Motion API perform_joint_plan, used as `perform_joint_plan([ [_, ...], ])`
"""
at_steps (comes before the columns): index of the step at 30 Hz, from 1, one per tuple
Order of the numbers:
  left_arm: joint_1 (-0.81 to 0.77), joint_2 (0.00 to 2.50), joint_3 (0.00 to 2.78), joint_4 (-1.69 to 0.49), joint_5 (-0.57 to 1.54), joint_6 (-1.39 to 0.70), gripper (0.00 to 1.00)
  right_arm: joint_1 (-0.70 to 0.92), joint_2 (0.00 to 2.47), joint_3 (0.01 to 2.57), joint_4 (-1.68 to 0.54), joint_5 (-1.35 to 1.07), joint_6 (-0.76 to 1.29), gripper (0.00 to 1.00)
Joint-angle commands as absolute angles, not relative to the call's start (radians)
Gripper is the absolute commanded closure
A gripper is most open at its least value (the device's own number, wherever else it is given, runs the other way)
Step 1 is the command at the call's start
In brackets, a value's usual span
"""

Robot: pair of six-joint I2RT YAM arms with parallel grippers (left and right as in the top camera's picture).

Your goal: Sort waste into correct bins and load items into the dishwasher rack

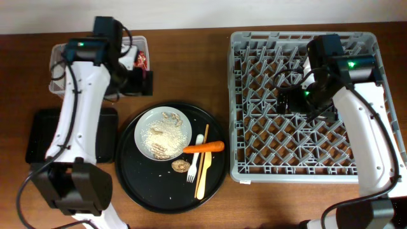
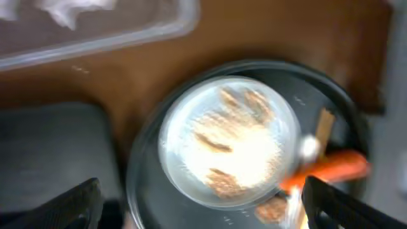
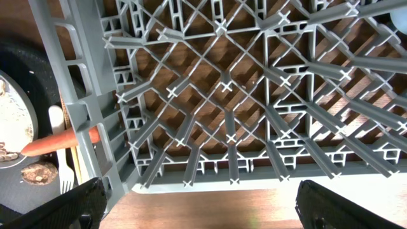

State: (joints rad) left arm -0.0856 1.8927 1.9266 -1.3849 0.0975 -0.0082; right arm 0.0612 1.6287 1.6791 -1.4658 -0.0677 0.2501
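Observation:
The white plate (image 1: 163, 132) holds pale rice grains and brown bits on the round black tray (image 1: 149, 191). An orange carrot (image 1: 203, 147) lies over the plate's right rim. A brown lump (image 1: 180, 166), a white fork (image 1: 193, 164) and a pale yellow utensil (image 1: 203, 172) lie beside it. My left gripper (image 1: 141, 81) is open and empty by the clear tub (image 1: 95, 48), which holds a red wrapper (image 1: 141, 60). The blurred left wrist view shows the plate (image 2: 229, 140) between the open fingers (image 2: 203, 213). My right gripper (image 1: 296, 100) hangs open and empty (image 3: 203, 216) over the grey rack (image 1: 254, 152).
The shallow black rectangular tray (image 1: 38, 137) lies at the left, partly under my left arm. A white napkin (image 2: 70, 9) lies in the tub. The right wrist view shows the rack's pegs (image 3: 254, 95), the carrot (image 3: 60, 143) and a pale blue edge (image 3: 399, 18) at top right.

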Motion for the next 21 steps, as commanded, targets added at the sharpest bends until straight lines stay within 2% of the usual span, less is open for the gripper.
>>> perform_joint_plan([
  [1,-0.143,1.886,1.917,-1.401,0.293,-0.008,0.01,0.059,1.624,1.678,-1.467,-0.055,0.241,0.01],
  [5,-0.265,1.892,1.877,-1.375,0.137,-0.175,0.01,0.059,1.624,1.678,-1.467,-0.055,0.241,0.01],
  [10,-0.408,1.899,1.645,-1.2,0.133,-0.382,0.02,0.059,1.624,1.678,-1.471,-0.055,0.241,0.01],
  [11,-0.434,1.899,1.588,-1.143,0.124,-0.421,0.08,0.059,1.624,1.678,-1.471,-0.055,0.241,0.01],
  [13,-0.481,1.901,1.486,-1.053,0.047,-0.507,0.11,0.059,1.624,1.678,-1.471,-0.056,0.241,0.01],
  [15,-0.522,1.903,1.424,-0.991,0.01,-0.518,0.26,0.059,1.624,1.678,-1.478,-0.055,0.241,0.01],
  [16,-0.533,1.903,1.413,-0.98,-0.026,-0.54,0.29,0.059,1.624,1.678,-1.478,-0.055,0.241,0.01],
  [21,-0.568,1.924,1.392,-0.924,-0.1,-0.573,0.37,0.059,1.624,1.678,-1.48,-0.055,0.241,0.01],
])
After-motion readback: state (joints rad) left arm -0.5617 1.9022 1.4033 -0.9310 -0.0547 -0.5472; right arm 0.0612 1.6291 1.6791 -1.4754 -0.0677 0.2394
